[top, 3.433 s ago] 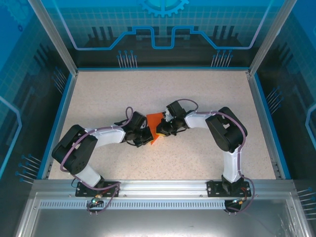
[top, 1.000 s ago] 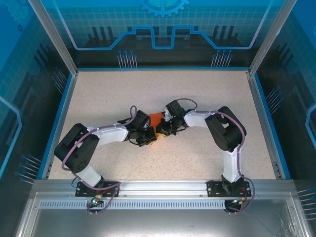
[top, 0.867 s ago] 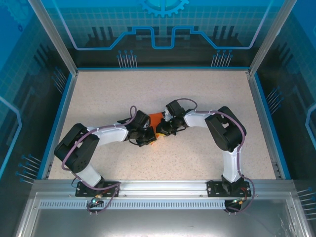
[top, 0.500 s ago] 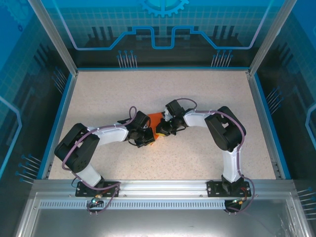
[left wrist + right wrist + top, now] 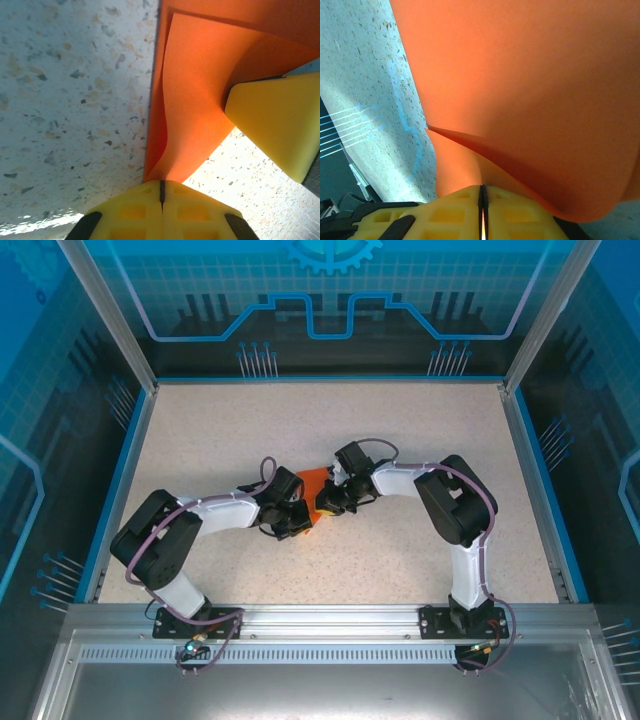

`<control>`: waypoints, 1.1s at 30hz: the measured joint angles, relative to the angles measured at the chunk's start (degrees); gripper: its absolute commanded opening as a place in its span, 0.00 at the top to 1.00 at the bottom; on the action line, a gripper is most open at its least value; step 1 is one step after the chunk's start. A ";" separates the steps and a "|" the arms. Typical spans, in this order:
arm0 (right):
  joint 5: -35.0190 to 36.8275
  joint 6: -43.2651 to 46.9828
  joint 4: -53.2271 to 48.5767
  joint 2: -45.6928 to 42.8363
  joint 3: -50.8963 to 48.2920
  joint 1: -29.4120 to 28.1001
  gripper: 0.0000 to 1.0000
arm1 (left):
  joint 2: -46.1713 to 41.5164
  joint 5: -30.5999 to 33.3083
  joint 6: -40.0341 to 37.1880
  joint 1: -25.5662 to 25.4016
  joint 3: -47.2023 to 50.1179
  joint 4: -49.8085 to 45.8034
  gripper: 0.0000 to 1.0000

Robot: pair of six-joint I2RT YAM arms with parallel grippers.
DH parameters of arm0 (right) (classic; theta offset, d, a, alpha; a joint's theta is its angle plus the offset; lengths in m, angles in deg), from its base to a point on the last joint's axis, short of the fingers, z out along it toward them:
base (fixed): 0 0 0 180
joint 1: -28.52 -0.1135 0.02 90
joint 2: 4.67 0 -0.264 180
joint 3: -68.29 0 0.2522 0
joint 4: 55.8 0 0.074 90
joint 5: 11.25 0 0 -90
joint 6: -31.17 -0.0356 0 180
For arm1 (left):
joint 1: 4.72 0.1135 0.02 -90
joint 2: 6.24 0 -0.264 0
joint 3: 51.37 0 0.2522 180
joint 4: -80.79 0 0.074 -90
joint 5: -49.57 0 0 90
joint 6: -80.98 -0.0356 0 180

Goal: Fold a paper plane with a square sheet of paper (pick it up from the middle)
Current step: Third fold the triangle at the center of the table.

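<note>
Change: we have moved left gripper (image 5: 161, 192) further over thin bright-orange creased paper sheet (image 5: 192, 100) | jaws: it and right gripper (image 5: 482, 200) both pinch the sheet, left fully closed, right nearly closed | fold likely tightening.

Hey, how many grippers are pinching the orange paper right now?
2. The left gripper is shut on a pointed corner of the orange paper. The right gripper is nearly shut on another part of its edge, close beside the left one.
</note>
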 measured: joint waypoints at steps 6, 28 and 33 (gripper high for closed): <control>0.04 0.07 -0.48 0.07 0.28 0.00 0.88 | -1.68 0.00 -0.37 0.00 -0.15 -1.18 1.00; -0.35 1.09 -0.81 0.26 0.59 0.00 0.88 | -0.04 1.05 1.99 0.02 -1.25 3.80 1.00; -0.52 1.09 -0.76 0.26 0.59 0.00 0.88 | 0.81 2.19 2.82 0.11 -1.29 3.80 1.00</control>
